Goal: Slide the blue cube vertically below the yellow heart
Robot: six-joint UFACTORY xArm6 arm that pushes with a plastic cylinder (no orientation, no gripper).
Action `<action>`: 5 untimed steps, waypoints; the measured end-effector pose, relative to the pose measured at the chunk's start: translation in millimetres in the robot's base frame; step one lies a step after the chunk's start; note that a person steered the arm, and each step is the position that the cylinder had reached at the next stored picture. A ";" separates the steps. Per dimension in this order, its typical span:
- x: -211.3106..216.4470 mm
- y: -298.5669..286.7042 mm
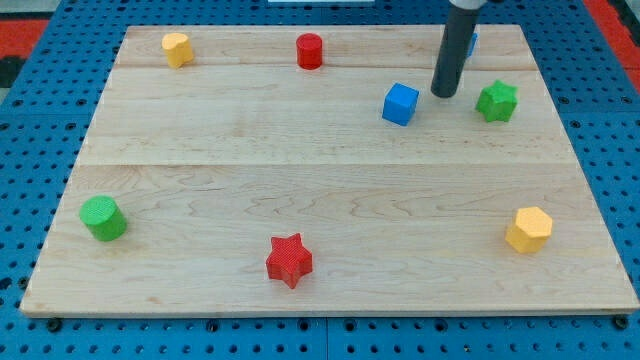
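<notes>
The blue cube [400,104] lies on the wooden board [320,170] at the upper right of centre. The yellow heart [177,48] sits near the board's top left corner, far to the left of the cube. My tip [444,95] is just to the right of the blue cube and slightly above it in the view, with a small gap between them. It stands between the cube and the green star [497,101].
A red cylinder [310,50] is at the top centre. Another blue block [471,42] is partly hidden behind the rod at the top right. A yellow hexagon [529,229] is at the lower right, a red star [289,260] at the bottom centre, a green cylinder [103,218] at the lower left.
</notes>
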State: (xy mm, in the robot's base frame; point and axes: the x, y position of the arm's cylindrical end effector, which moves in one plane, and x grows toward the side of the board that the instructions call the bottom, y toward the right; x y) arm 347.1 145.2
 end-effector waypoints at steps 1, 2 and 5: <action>11.2 -124.0; 7.0 -258.7; -10.3 -149.6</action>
State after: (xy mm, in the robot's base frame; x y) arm 336.9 -4.4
